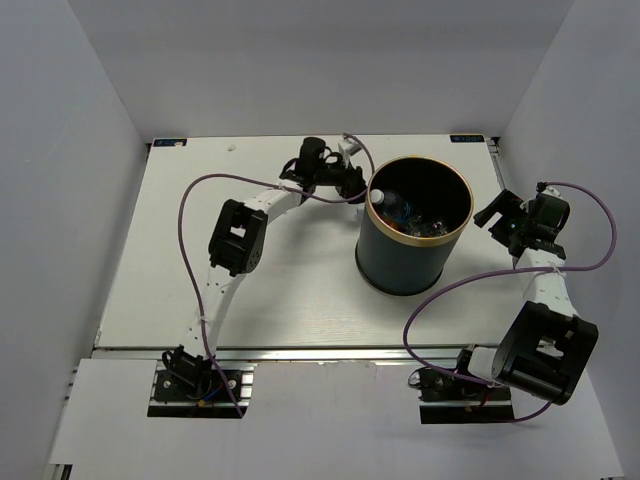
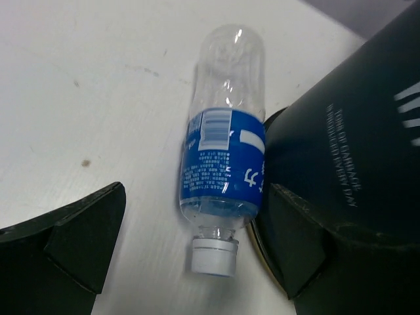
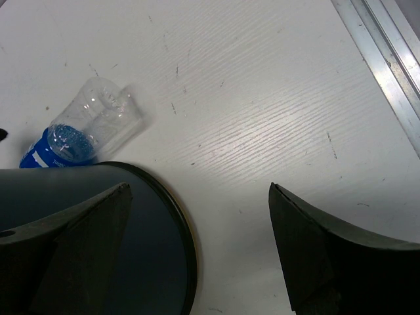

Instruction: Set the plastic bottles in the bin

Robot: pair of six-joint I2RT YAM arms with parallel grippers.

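left fingers (image 2: 75, 252) straddle blue-label bottle (image 2: 223, 174) beside bin (image 2: 357, 141).

We see the blue-label clear bottle (image 2: 223, 164) on its side on the table (image 2: 98, 79), white cap on, its label touching the outer wall of the bin (image 2: 341, 144) near the base. The bin stands upright, black with a gold rim. We make out other bottles (image 1: 410, 222) inside it, details unclear.

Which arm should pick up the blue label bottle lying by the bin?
Left. The left gripper hangs open directly over the blue-label bottle, straddling it; the right gripper is across the bin.
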